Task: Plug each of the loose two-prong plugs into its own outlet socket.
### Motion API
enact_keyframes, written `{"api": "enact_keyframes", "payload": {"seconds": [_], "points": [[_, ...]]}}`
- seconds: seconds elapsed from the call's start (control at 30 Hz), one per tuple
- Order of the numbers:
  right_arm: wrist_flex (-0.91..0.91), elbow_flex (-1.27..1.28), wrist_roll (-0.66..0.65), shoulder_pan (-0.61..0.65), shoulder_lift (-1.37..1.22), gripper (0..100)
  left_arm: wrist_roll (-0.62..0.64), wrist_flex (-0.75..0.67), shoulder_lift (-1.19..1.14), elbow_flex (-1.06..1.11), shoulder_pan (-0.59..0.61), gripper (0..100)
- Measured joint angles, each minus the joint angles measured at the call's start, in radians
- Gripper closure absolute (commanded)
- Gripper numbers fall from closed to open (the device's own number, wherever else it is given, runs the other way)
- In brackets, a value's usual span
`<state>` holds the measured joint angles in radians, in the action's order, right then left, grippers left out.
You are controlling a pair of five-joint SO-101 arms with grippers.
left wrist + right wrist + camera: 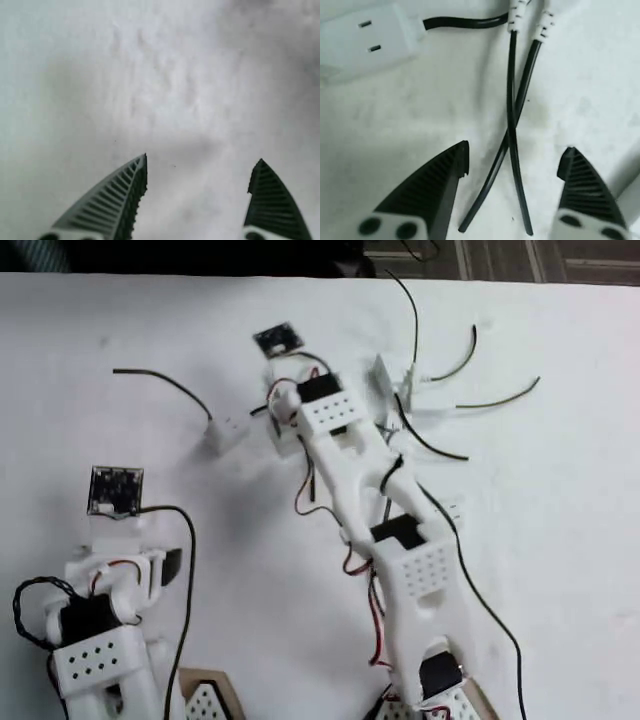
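Right jaws [516,148]: apart, hanging over two black cords [511,90] that cross between the tips.
Left jaws [202,159]: apart over bare bench [150,75], holding nothing.
Outlet socket [365,37]: flat on the bench beyond the right jaws, slots up.
Plug ends: white collars [518,15] mark the cords' far ends, and the plug bodies cannot be made out.
Grip: better taken on a plug body, since a pinched cord would likely let the prongs swing.
Seating: line the prongs up with the slots and press squarely. The loose socket may slide unless braced.
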<state>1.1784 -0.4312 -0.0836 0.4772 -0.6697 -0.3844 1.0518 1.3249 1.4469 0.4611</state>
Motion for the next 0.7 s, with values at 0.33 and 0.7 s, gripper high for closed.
{"api": "enact_keyframes", "payload": {"seconds": [0.33, 0.7], "points": [[-0.04, -0.184, -0.044, -0.069, -0.18, 98.5, 0.0, 0.0, 0.0, 0.0, 0.0, 68], [0.198, -0.212, -0.239, -0.084, -0.048, 98.1, 0.0, 0.0, 0.0, 0.0, 0.0, 68]]}}
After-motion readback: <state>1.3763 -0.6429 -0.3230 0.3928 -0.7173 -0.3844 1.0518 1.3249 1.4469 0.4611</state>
